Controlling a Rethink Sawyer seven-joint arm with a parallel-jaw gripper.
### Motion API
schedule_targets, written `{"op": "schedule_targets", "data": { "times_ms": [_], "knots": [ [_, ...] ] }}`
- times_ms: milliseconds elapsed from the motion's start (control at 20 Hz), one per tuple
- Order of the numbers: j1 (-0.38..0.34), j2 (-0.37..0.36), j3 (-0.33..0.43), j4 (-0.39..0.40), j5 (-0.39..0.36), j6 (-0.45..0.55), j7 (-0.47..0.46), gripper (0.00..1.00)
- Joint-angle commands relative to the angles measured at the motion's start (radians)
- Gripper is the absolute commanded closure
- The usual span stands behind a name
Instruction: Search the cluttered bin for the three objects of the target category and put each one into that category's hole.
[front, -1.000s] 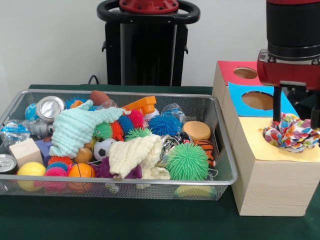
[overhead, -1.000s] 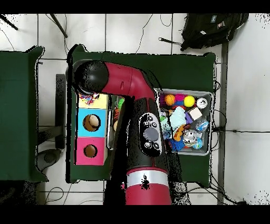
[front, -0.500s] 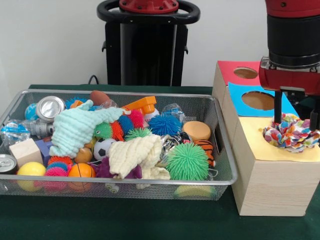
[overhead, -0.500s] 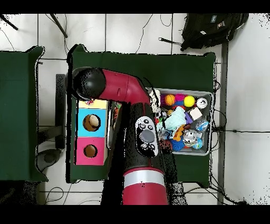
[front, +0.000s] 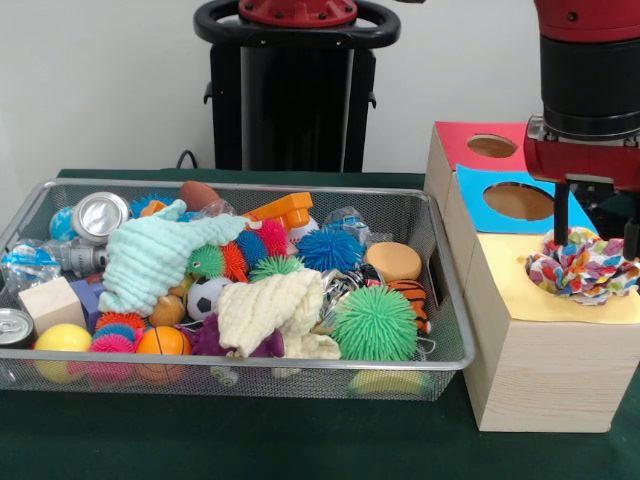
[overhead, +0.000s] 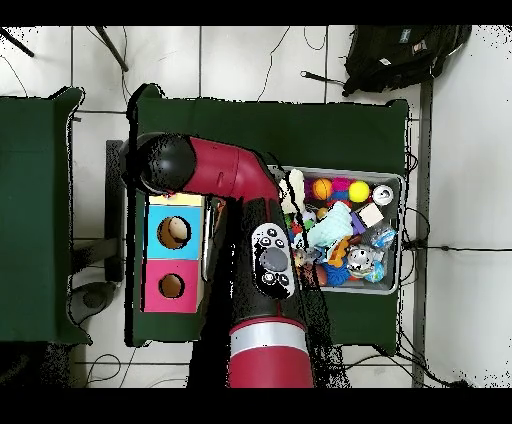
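Since a second ago the gripper (front: 593, 232) has come down a little over the floral cloth (front: 583, 264), and in the overhead view the arm's elbow has swung lower and left.

Front view: the floral cloth sits bunched over the hole in the yellow panel (front: 560, 295) of the wooden box (front: 540, 370), its long axis running left to right, ruffles pointing up. The gripper hangs straight down over it, its two dark fingers (front: 561, 212) spread wide, one at each end of the bunch; their tips reach the cloth's top ruffles without pinching it, so the gripper grasps nothing. Behind the yellow panel lie the blue panel (front: 480, 195) and the red panel (front: 455, 140), each with an open round hole. Left of the box, just beside it, stands the wire bin (front: 440, 350) on the green counter (front: 300, 440). In the bin lie a mint cloth (front: 150, 258), pointing up to the right, and a cream cloth (front: 270, 310) near the front rim, among spiky balls, cans and blocks. Open counter shows in front of bin and box.

Overhead view: the red arm (overhead: 225, 170) covers the yellow end of the box, hiding gripper and floral cloth. The blue and red panels stay uncovered, and the bin lies well to the right.
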Motion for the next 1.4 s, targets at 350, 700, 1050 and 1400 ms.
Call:
{"op": "schedule_targets", "data": {
  "times_ms": [350, 700, 1050, 1400],
  "knots": [
    [0.007, 0.038, 0.077, 0.154, -0.011, -0.136, 0.090, 0.00],
    [0.007, 0.050, 0.077, 0.158, -0.016, -0.160, 0.083, 0.00],
    [0.006, 0.078, 0.080, 0.160, -0.027, -0.202, 0.080, 0.00],
    [-0.021, 0.065, 0.107, 0.194, -0.024, -0.273, 0.075, 1.00]
  ]
}}
